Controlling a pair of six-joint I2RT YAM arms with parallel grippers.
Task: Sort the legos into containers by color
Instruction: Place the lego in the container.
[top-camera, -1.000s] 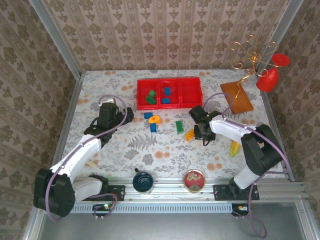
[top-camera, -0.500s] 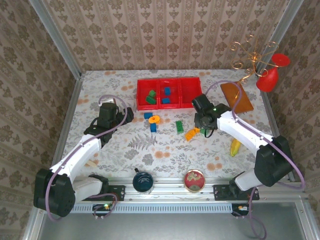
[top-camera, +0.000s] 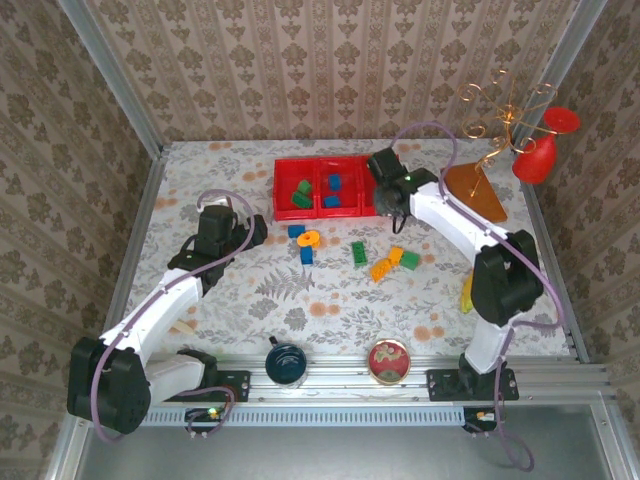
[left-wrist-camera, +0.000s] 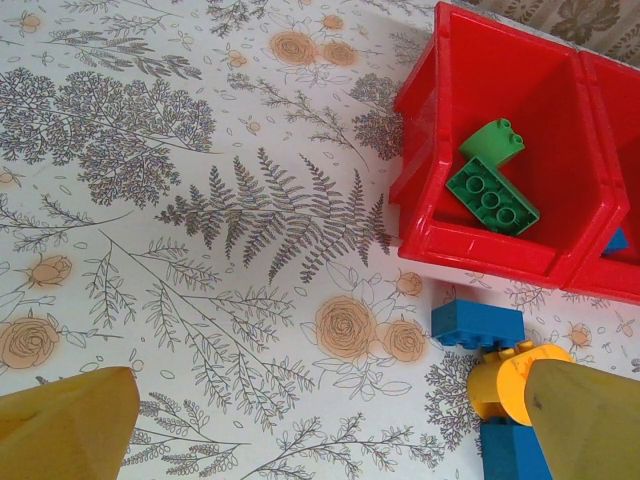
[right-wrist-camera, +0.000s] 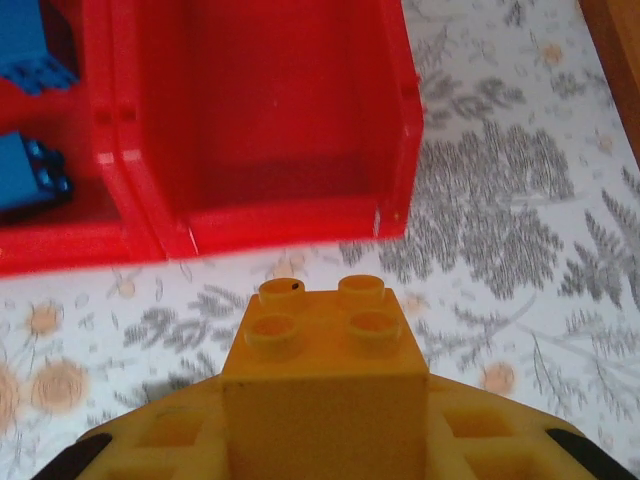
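Yellow-orange brick (right-wrist-camera: 322, 345) is clamped in my right gripper (top-camera: 392, 205), fingers pressed on its two flanks and its four studs pointing forward, away from the wrist, so its axis runs straight at the red tray (right-wrist-camera: 405, 120). That is the relation I care about: in the right wrist view the bare right-hand compartment (right-wrist-camera: 280, 110) lies dead ahead of the studs, with only the tray's near wall between the brick and that floor. From above, the gripper hangs at that near wall, at the tray's right end, so I judge a short carry forward and a release would do it. The middle compartment holding the blue bricks (right-wrist-camera: 28, 170) is just to the left, divided off by one thin wall; I'd reckon drifting left is the risk. To the right there is open patterned table (right-wrist-camera: 520, 200), then the brown board (top-camera: 473, 193) near the tray's corner but apart from it. My left gripper (left-wrist-camera: 325, 435) hovers with its fingers wide apart, holding nothing, near the tray's left compartment where the green bricks (left-wrist-camera: 490, 190) lie; a loose blue brick (left-wrist-camera: 477, 325) and the orange ring (left-wrist-camera: 500, 385) sit just by the finger at the right of that view. The right arm is clearly the nearer one for this drop — the left has room to reach the loose pieces.
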